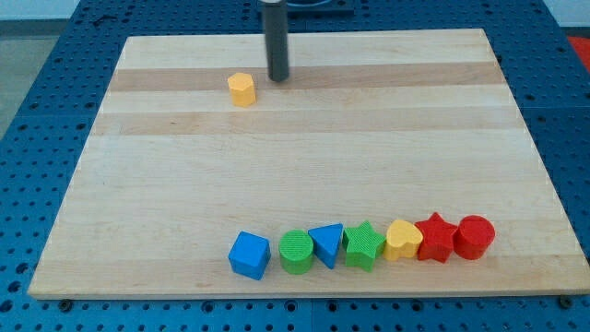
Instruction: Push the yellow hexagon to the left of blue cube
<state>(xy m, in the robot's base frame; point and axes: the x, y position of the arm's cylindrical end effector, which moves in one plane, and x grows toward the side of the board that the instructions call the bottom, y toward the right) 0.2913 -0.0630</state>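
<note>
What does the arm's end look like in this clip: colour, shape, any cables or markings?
Only my rod shows: a straight, dark grey cylinder entering from the view's top, smooth and unmarked, ending in a flat tip. No cable is clearly visible on it.

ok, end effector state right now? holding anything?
My tip: bare rod, no gripper, holding nothing; apart from the yellow hexagon, just to its right and slightly toward the view's top.

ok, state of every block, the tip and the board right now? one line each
yellow hexagon: alone near the view's top, far from the row
my tip: just to the view's right of the yellow hexagon, small gap
blue cube: left end of the bottom row
green cylinder: next in row
blue triangle: next
green star: next
yellow heart: next
red star: next
red cylinder: right end
wooden board: flat
</note>
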